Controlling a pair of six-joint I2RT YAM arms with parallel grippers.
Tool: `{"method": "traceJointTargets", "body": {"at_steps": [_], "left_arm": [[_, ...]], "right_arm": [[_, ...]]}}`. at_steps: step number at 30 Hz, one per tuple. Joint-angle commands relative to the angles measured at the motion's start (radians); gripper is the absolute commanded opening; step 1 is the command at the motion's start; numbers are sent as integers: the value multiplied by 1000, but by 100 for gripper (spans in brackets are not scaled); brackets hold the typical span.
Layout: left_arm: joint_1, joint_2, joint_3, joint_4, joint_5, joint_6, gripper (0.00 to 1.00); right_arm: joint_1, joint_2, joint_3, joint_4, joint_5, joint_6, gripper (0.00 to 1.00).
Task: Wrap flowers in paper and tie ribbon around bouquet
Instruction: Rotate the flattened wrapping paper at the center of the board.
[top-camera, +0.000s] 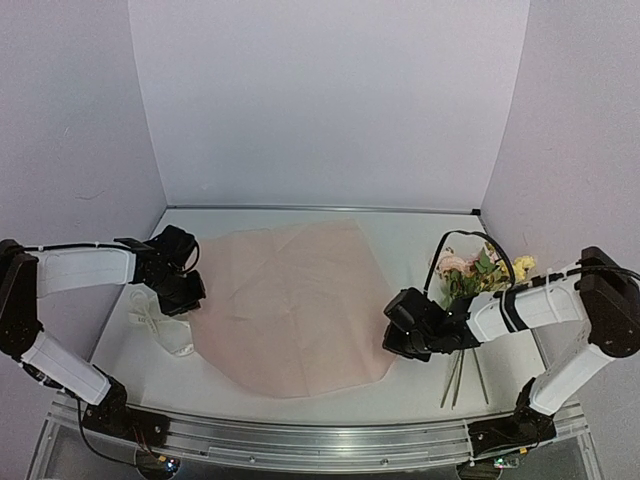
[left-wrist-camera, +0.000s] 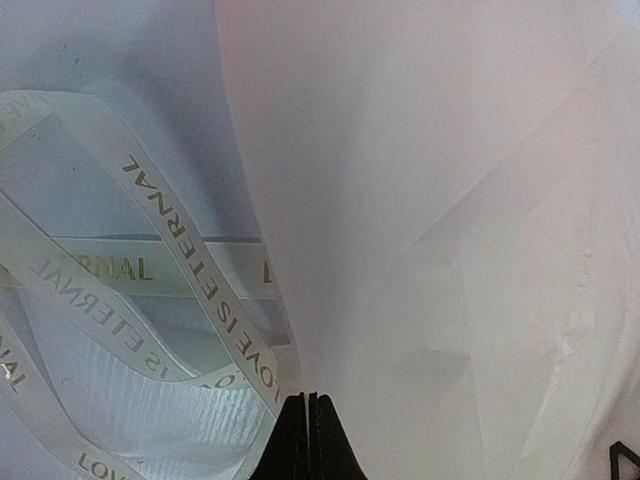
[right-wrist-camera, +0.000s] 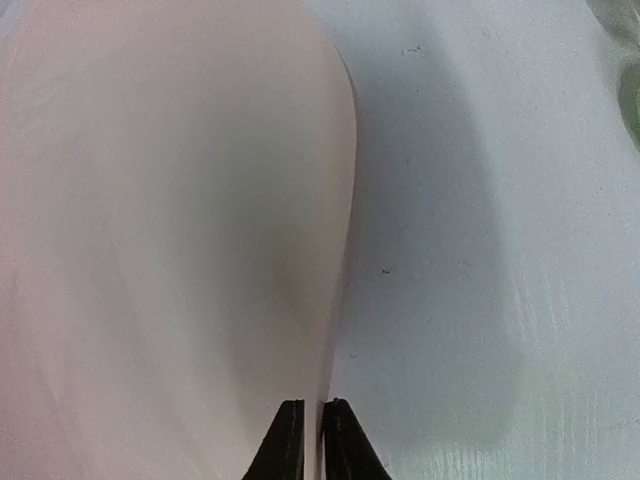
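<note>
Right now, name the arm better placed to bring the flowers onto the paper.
Right. The flowers lie on the right, just behind the right gripper, while the left gripper sits across the paper beside the ribbon. The right gripper looks pinched on the paper's edge, so release first.

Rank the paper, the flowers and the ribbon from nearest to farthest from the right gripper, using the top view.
Measured from the right gripper:
1. the paper: its right edge lies at the fingertips.
2. the flowers: just behind the right arm, on the right side.
3. the ribbon: on the far left, beyond the paper's opposite edge.
</note>
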Motion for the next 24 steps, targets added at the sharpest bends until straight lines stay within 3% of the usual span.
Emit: {"method": "traceJointTargets", "body": {"at_steps": [1,6,11,18,20,22,24], "left_arm": [[-29,-77,-11,-34,27,-18,0],[-144,-136,-49,-37,49,-100,0],[-341,-140,-75,14,49,-205,3],[-618,56,67,131,24,-191,9],[-650,116,131,131,15,-153,19],[-655,132,178,134,16,-118,42],[-655,119,219,116,-2,-84,55]], "right_arm": [[-36,59,171,-154,49,-87,0],[-144,129,324,-194,94,-219,0],[-216,228,517,-208,113,-421,0],[-277,346,780,-239,18,-692,0],[-285,377,844,-254,4,-749,3],[-300,407,885,-260,-23,-787,4],[-310,432,921,-261,-42,-833,5]]}}
